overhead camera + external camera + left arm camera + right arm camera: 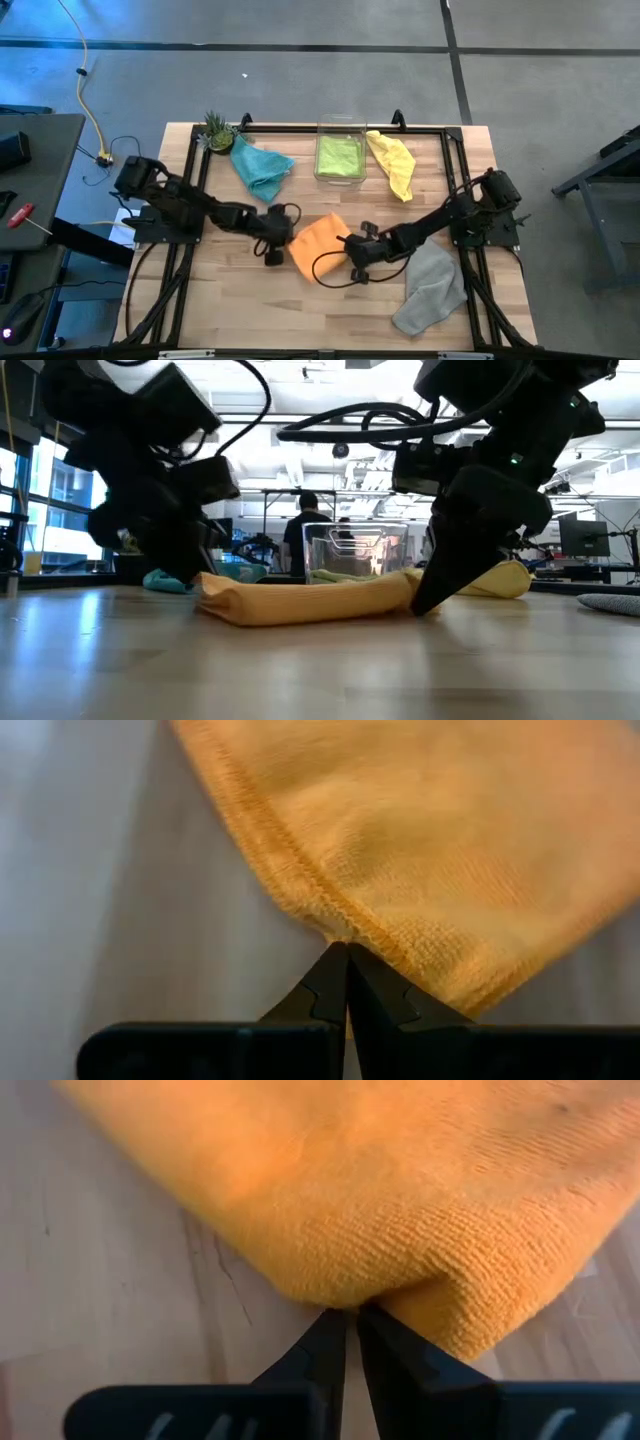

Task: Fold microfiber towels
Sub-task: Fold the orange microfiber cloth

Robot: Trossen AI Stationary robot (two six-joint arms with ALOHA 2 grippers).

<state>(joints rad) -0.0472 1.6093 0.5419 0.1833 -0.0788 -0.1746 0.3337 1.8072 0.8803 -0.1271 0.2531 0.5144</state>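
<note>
An orange towel (318, 245) lies folded at the table's middle; in the low view it is a low fold (310, 600) resting on the wood. My left gripper (285, 240) is shut at its left end and my right gripper (352, 250) at its right end. A teal towel (262, 168), a yellow towel (393, 162) and a grey towel (432, 285) lie spread about the table. A lime green towel (340, 155) sits inside the clear bin. My left gripper (347, 952) pinches the orange towel's stitched hem (335, 925) between its two fingertips, slanting down from the table's left. The towel's left end rests on the table (215, 605). My right gripper (350, 1315) pinches a rounded fold at the towel's right end (400, 1295) between its fingertips, slanting down from the right. That end (405, 595) also lies on the table.
A clear bin (322, 175) stands at the far middle and a small potted plant (215, 130) at the far left corner. Bare wood shows along the near edge (300, 310). A person stands in the room beyond the table (305, 525).
</note>
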